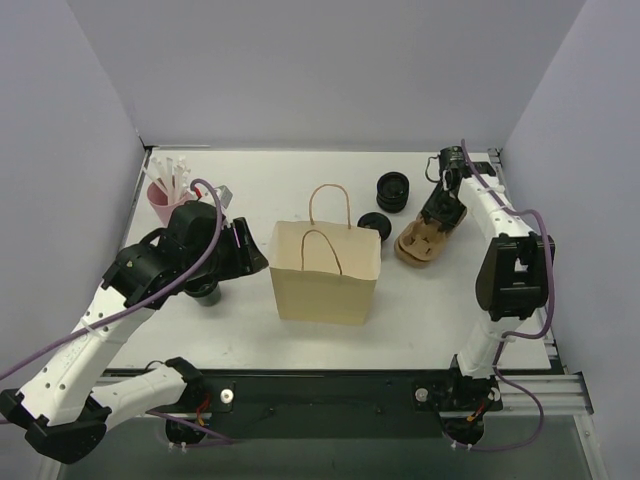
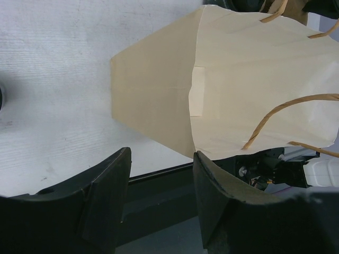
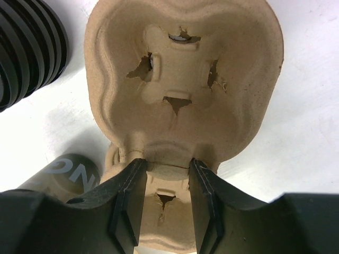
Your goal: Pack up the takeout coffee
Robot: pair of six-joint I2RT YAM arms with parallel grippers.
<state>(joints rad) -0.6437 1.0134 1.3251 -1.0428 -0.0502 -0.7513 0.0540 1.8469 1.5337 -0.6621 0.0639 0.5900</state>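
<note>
White tabletop (image 1: 420, 310): right tool (image 3: 167, 174) clamps brown pulp cup carrier (image 1: 413, 250) at right; left tool (image 2: 161, 159) released, mid-left.

partial letters "NC", on dark cup (image 3: 66, 172)

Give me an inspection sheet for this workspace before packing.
Surface: white table, no spills seen.
Job's things: takeout coffee stands on the table beside the upright paper bag, not in it.
Clutter: pink cup of white sticks; black ribbed rings; dark round thing half hidden under the left arm.
Grippers: left gripper open, empty, facing the bag; right gripper shut on the pulp carrier.
Cables: purple cables draped along both arms.
Surroundings: plain walls on three sides.
</note>
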